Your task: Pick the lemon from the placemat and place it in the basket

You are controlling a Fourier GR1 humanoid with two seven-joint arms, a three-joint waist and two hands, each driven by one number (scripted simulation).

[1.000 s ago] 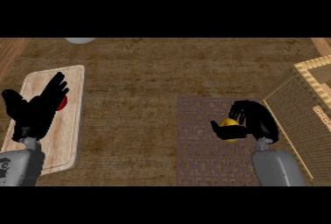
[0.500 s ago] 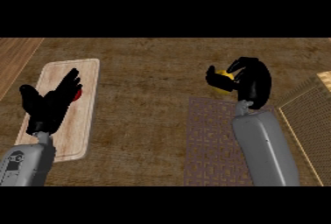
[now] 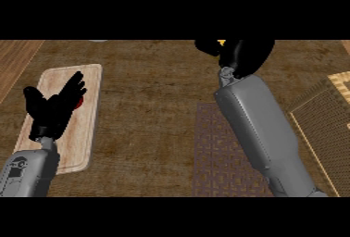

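Dim even light, soft edges, no glare, faint shadows

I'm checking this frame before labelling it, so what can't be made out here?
- Lemon, head view: only a yellow sliver shows; the right hand curls round the rest.
- Red thing on the wooden board: mostly hidden behind the open left hand.
- Basket: cut off by the right edge.
- Placemat: partly covered by the right forearm.

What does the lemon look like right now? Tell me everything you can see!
Only a small yellow sliver of the lemon shows at the top edge of the view. The rest is hidden inside the robot's black right hand, whose fingers curl round it. It is held up off the counter, far from the dark placemat and not in the basket at the right.
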